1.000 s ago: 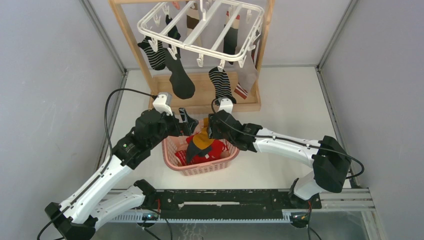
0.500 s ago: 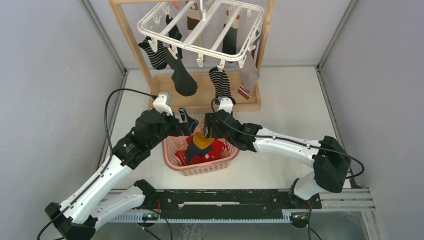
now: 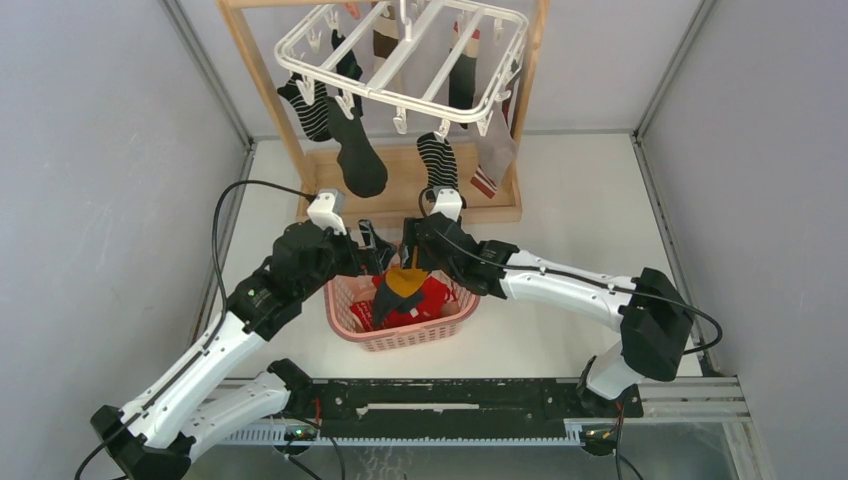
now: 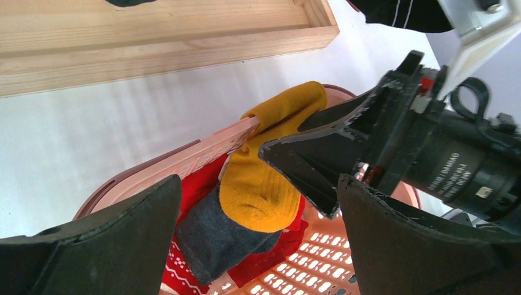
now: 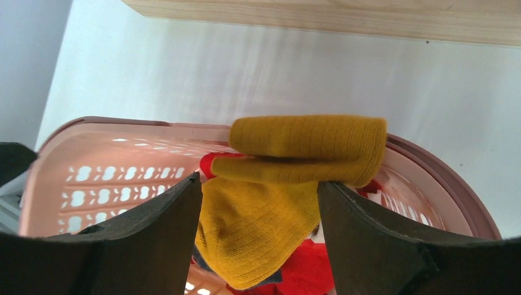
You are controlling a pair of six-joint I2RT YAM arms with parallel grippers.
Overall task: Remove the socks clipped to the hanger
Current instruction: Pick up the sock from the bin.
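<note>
Left gripper (image 4: 258, 181) spread wide, holding nothing, over pink basket (image 3: 400, 340). Right gripper (image 5: 258, 181) spread wide too, one finger each side of yellow sock (image 5: 307, 144) on basket rim. Other socks (image 3: 357, 150) clipped on hanger (image 3: 385, 68), 12 o'clock.

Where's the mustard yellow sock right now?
Top view, centre: the mustard sock is draped over the pink basket's far rim, atop a red sock, between the left hand and right hand.

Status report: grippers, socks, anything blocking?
Left gripper open, right gripper open, both over pink plastic basket. Mustard yellow sock draped on its rim. Several socks clipped on white plastic hanger. Nothing blocking.
</note>
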